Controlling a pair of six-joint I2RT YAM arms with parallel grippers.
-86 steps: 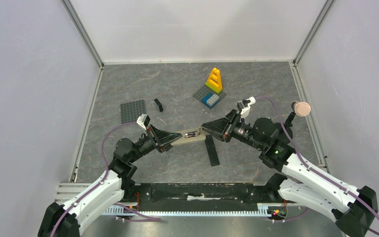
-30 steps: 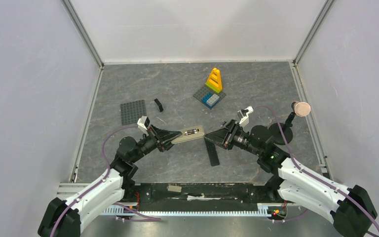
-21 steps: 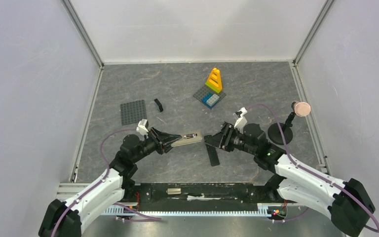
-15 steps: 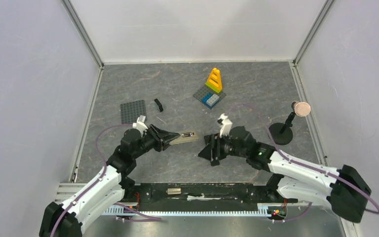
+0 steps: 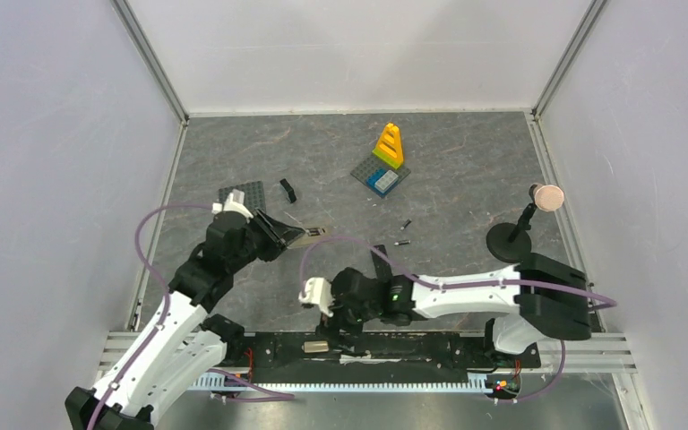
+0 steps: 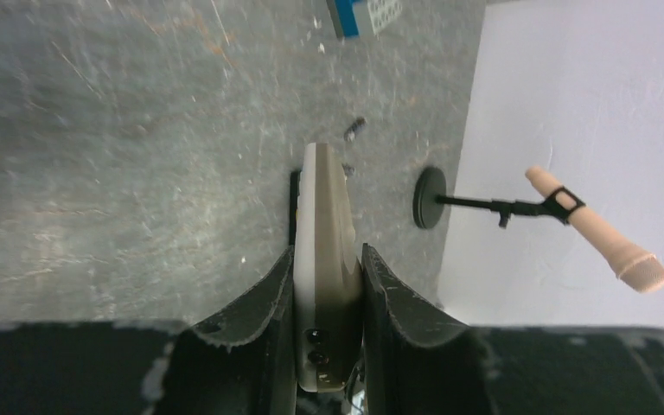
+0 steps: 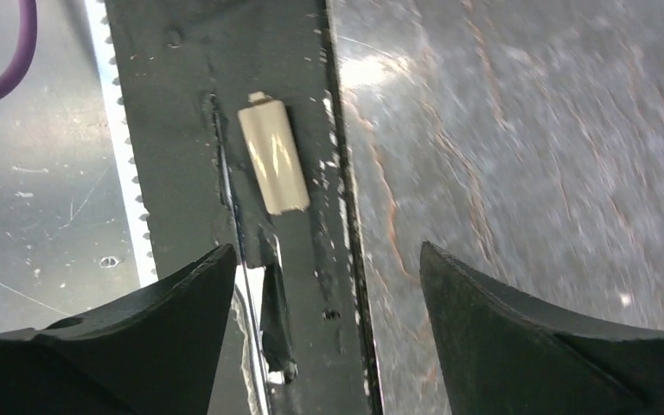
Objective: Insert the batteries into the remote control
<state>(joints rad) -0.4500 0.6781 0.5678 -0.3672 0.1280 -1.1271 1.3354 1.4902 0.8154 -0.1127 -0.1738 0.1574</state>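
My left gripper (image 5: 288, 235) is shut on one end of the slim tan remote control (image 5: 311, 234), which it holds above the table. In the left wrist view the remote control (image 6: 327, 207) stands on edge between both fingers (image 6: 264, 303). Two tiny dark batteries (image 5: 406, 224) (image 5: 402, 243) lie loose on the table right of centre, also seen as batteries (image 6: 354, 130). My right gripper (image 5: 330, 321) hangs open over the near edge, far from them, its fingers (image 7: 181, 311) wide apart and empty. A small tan oblong piece (image 7: 273, 158) lies on the black rail below it.
A black strip (image 5: 380, 260) lies partly under the right arm. A small microphone stand (image 5: 512, 240) is at the right. A blue-and-grey plate with a yellow brick (image 5: 388, 148), a grey studded plate (image 5: 242, 193) and a small black brick (image 5: 288, 190) sit further back.
The right arm swung from the table's middle to the near edge and opened its gripper. The left arm drew the remote back and left. Two batteries now show where the right arm was.
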